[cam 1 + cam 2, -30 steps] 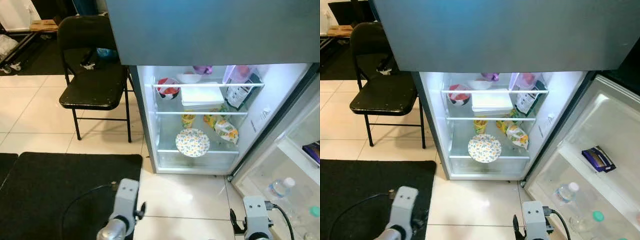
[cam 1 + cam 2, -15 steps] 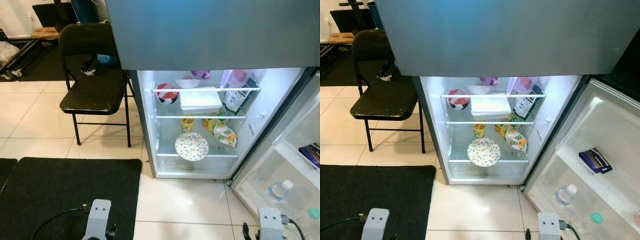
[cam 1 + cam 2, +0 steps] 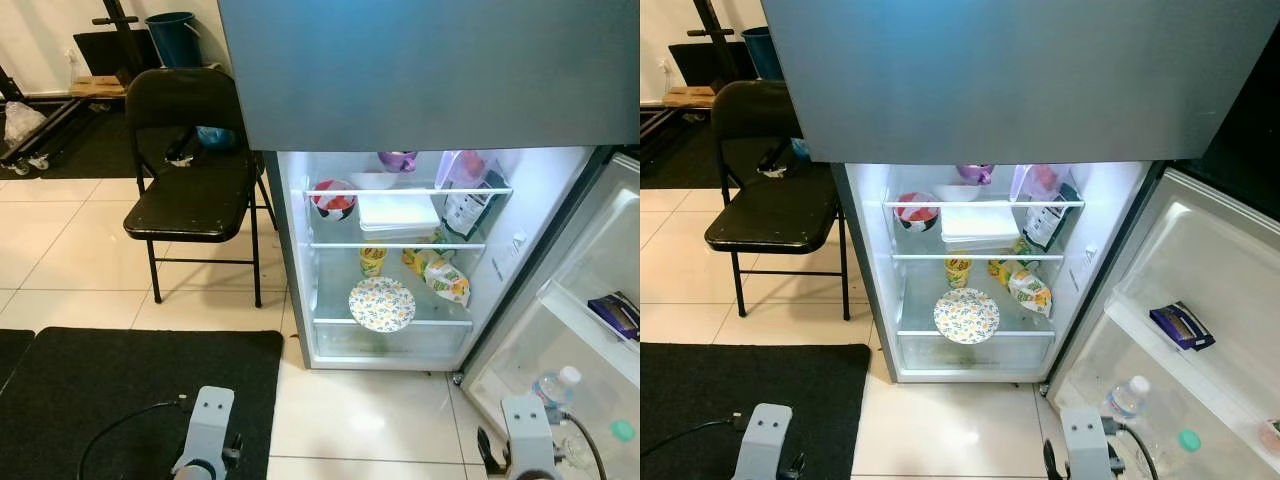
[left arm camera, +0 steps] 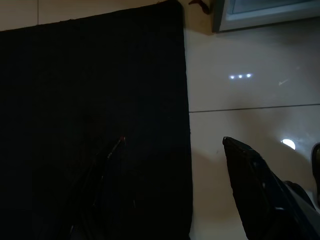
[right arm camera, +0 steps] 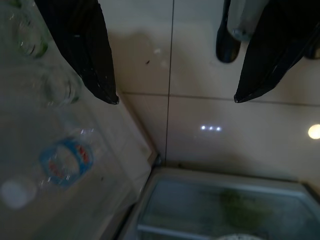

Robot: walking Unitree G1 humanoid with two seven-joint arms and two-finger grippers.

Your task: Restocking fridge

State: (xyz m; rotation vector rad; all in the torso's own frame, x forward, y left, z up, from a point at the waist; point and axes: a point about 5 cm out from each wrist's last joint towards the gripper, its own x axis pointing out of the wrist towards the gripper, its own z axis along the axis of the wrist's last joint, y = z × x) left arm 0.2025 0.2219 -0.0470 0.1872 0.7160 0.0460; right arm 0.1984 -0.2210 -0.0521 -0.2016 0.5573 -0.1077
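Hanging low w/ fingers spread, both hands empty — fridge [image 3: 400, 250] well ahead.

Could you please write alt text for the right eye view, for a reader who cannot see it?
An open fridge with lit shelves holds a patterned plate, a bowl and food packets. Its door swings right, holding a water bottle; a black chair stands left.
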